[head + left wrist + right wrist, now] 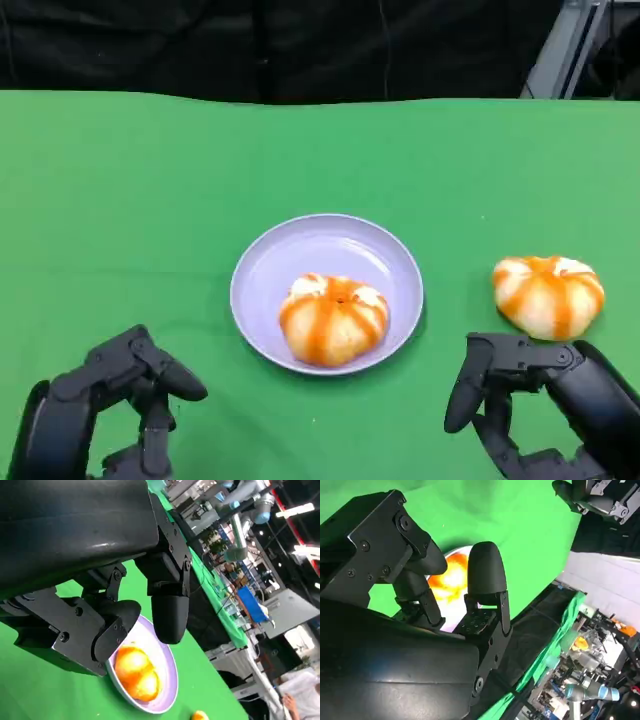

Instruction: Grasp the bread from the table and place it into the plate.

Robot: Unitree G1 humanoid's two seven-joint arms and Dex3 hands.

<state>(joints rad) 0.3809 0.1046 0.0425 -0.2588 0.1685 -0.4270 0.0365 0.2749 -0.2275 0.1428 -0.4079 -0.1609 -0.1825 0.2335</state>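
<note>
At lower left we see our left hand (pixel 115 400) hovering low over the green table (pixel 120 190), fingers nearly closed, holding nothing. One bread (pixel 333 318) sits in the plate (pixel 300 245) — another bread (pixel 548 294) lies right of it, just beyond our right hand (pixel 545 405), likewise nearly closed and empty.

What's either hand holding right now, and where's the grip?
Nothing. Left hand and right hand are both empty above the table; one bread lies in the plate, the other bread beside it.
</note>
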